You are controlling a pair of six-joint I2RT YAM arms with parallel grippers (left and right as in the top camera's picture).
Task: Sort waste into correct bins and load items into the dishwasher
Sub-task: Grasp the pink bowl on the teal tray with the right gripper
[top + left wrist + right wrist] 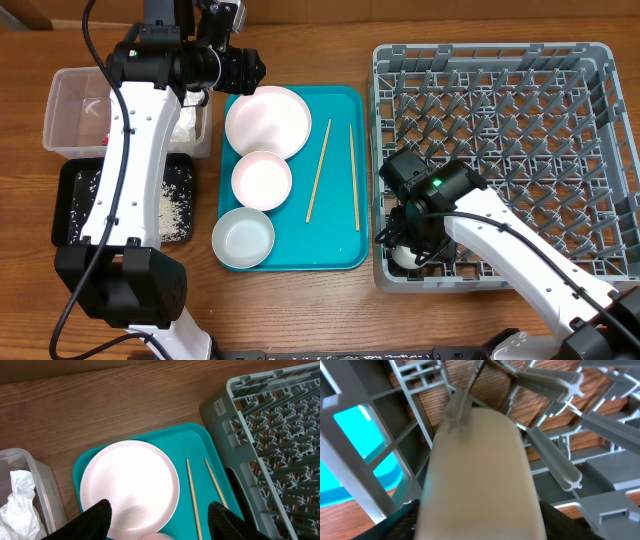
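A round white plate, a white bowl, a pale grey bowl and two wooden chopsticks lie on a teal tray. My left gripper hangs open and empty over the plate's far-left edge; in the left wrist view one finger is over the plate and the other over a chopstick. My right gripper is low in the front-left corner of the grey dish rack, open around a small white cup. The cup is among the rack's pegs.
A clear tub holding crumpled white napkins stands at the far left. A black tray with white rice scraps lies in front of it. My left arm crosses over both bins. The rack stands right of the teal tray.
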